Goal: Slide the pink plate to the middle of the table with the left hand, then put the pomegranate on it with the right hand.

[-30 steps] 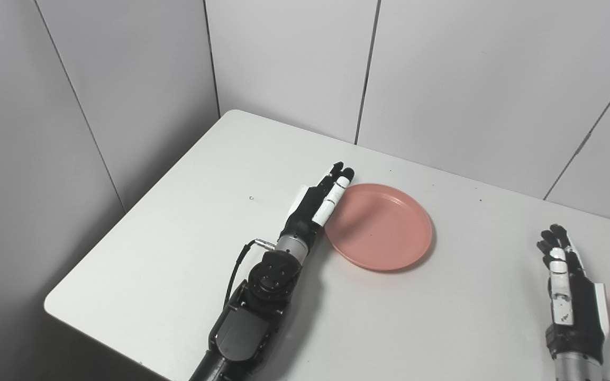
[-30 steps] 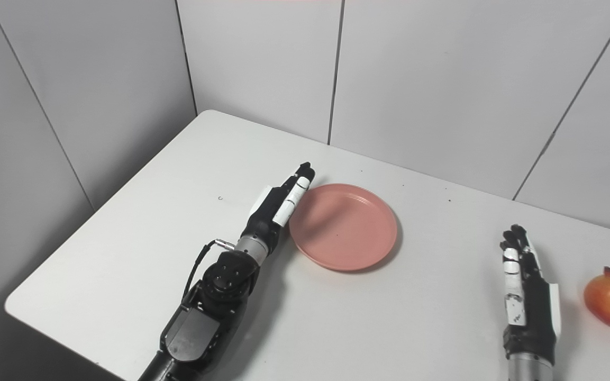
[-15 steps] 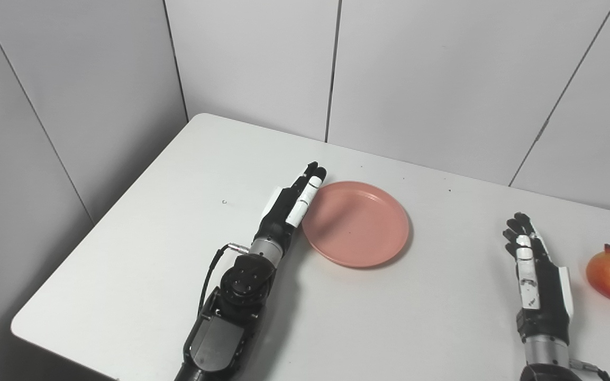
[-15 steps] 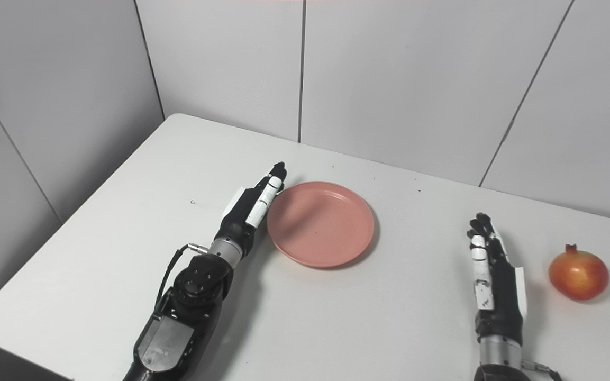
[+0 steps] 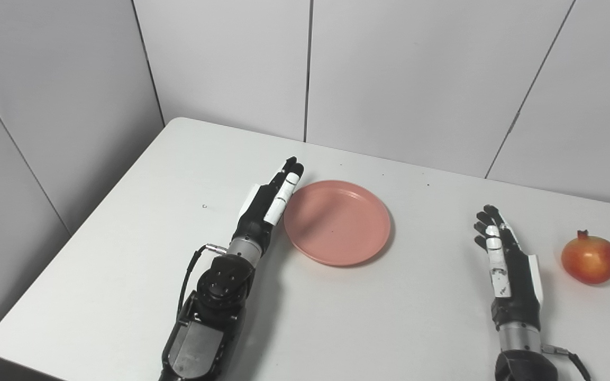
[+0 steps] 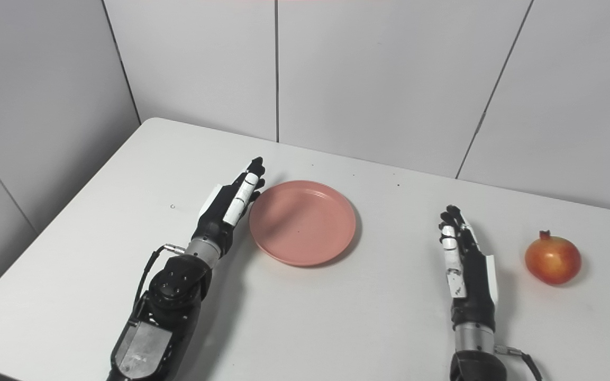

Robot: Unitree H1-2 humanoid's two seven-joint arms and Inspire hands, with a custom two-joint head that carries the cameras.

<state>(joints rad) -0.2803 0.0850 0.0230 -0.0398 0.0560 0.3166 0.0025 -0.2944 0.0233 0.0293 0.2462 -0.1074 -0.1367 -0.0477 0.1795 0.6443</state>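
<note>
Fingers (image 5: 283, 185) of the left hand (image 5: 265, 203) straight and held together, edge-on against the left rim of the pink plate (image 5: 337, 222); they grip nothing, a flat pushing blade. Contact looks real, though from this angle a sliver of gap cannot be ruled out.

Right hand (image 5: 508, 259) flat and open too, fingers extended and slightly spread, holding nothing, beside the pomegranate (image 5: 590, 259) but apart from it.

Progress: plate sits in the left part of the table, so the slide reads as still under way. Fruit step not yet begun; pomegranate rests on the right side of the view, well apart from the plate.

Materials: plate shallow, round, matte salmon-pink, likely plastic, with a low raised rim; light enough to skid easily. Pomegranate round, glossy red-orange, small crown on top; probably prone to rolling. Tabletop smooth, faintly speckled.
</note>
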